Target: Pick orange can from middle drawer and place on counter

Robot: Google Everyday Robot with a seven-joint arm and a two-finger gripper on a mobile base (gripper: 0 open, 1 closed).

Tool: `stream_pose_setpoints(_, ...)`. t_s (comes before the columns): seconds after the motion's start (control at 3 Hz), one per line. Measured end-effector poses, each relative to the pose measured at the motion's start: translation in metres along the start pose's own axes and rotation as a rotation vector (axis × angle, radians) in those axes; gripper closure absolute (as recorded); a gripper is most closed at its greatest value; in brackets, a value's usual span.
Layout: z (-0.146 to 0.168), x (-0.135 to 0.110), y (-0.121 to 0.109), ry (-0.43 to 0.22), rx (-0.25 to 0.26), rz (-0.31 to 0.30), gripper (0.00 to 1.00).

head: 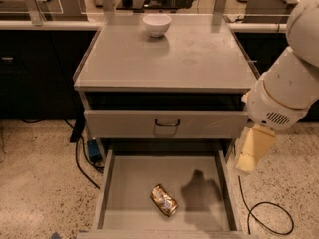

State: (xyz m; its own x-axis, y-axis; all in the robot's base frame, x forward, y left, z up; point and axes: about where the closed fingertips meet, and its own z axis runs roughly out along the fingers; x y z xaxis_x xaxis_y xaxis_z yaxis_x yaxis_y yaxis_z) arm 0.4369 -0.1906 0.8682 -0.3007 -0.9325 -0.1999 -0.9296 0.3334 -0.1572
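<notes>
The orange can (164, 200) lies on its side on the floor of the open middle drawer (128, 183), near the front centre. The counter (164, 56) is the flat grey top of the cabinet above. My white arm (289, 83) comes in from the right. My gripper (253, 149), cream-coloured, hangs beside the drawer's right wall, above and to the right of the can and apart from it. It holds nothing that shows. Its shadow falls on the drawer floor to the right of the can.
A white bowl (157, 24) stands at the back of the counter. A shut drawer front with a dark loop handle (167, 123) sits above the open drawer. Black cables (266, 218) lie on the speckled floor on both sides. Dark cabinets flank the unit.
</notes>
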Motion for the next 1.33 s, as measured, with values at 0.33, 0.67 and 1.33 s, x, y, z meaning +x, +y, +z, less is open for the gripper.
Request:
stream_pose_setpoints(0.33, 0.0, 0.0, 0.0, 0.0, 0.0, 0.0, 0.0)
stream_pose_setpoints(0.67, -0.01, 0.004, -0.004, -0.021, 0.045, 0.04, 0.0)
stream_pose_setpoints(1.33, 0.053, -0.042, 0.002, -0.218, 0.047, 0.191, 0.0)
